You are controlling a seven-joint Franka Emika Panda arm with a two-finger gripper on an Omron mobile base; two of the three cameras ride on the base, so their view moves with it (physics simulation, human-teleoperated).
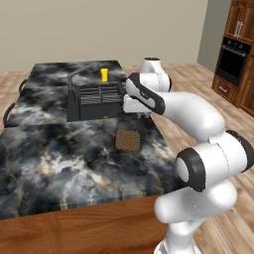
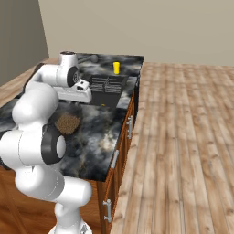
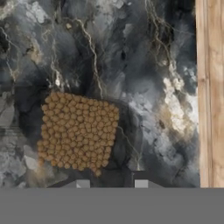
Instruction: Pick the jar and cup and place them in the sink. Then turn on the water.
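We see the jar [image 3: 78,131] from above as a squarish patch of brown, pebbled grains standing on the dark marbled counter [image 1: 59,158], short of the black sink [image 1: 94,101] with its grey wire rack. The small yellow cup [image 1: 104,74] stands beyond the sink. Our gripper [image 3: 110,184] hovers over the jar; only its fingertips [image 3: 141,183] show, narrowly parted, gripping nothing

Jar on my counter, cup beyond the sink

I see the jar [image 2: 68,123] at 6 o'clock of the sink [image 2: 106,89], the cup [image 2: 116,67] at its 12 o'clock edge.
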